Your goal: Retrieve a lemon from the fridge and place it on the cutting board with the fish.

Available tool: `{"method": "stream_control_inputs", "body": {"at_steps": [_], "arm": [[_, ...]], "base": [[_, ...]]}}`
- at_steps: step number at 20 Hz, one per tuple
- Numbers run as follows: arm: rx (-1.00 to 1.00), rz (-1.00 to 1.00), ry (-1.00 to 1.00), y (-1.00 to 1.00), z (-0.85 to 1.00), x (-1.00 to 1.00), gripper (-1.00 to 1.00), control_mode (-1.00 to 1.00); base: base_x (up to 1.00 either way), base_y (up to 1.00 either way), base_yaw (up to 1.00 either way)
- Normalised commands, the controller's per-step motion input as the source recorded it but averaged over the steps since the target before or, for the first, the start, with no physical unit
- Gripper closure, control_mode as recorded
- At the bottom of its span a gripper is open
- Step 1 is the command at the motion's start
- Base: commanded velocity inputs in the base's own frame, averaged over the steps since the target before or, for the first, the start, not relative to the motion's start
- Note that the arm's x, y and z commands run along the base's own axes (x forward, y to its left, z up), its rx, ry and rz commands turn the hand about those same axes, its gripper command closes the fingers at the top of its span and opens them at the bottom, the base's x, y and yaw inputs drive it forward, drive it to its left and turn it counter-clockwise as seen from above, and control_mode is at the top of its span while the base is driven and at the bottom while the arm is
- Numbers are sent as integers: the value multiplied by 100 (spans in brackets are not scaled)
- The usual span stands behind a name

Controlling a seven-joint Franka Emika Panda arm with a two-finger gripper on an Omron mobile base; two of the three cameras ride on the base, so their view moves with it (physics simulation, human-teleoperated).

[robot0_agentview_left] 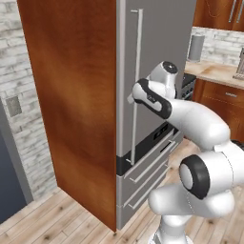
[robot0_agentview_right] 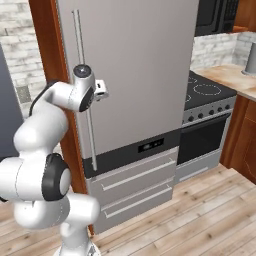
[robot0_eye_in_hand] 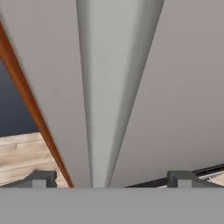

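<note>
Fridge door shut. Gripper wide open, straddling vertical bar handle. Judged best: centre bar between both fingertips, close firmly, pull straight outward along hinge arc.

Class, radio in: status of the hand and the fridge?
Hand open, straddling the long grey bar handle. Tall grey steel-look fridge door shut. Nothing in the way.

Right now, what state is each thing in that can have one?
Fridge: door shut.
Handle: between the open fingers, not gripped.
Drawers: shut.
Gripper: open, straddling the handle.
Oven: door shut.
</note>
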Motion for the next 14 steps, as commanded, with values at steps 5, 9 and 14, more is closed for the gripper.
{"method": "stream_control_inputs", "body": {"at_steps": [5, 9, 14], "arm": [[1, 1, -2, 14, -15, 42, -100, -100], [2, 1, -1, 15, -13, 42, -100, -100], [3, 2, -4, 14, -11, 39, -100, -100]], "base": [[0, 0, 0], [0, 0, 0], [0, 0, 0]]}}
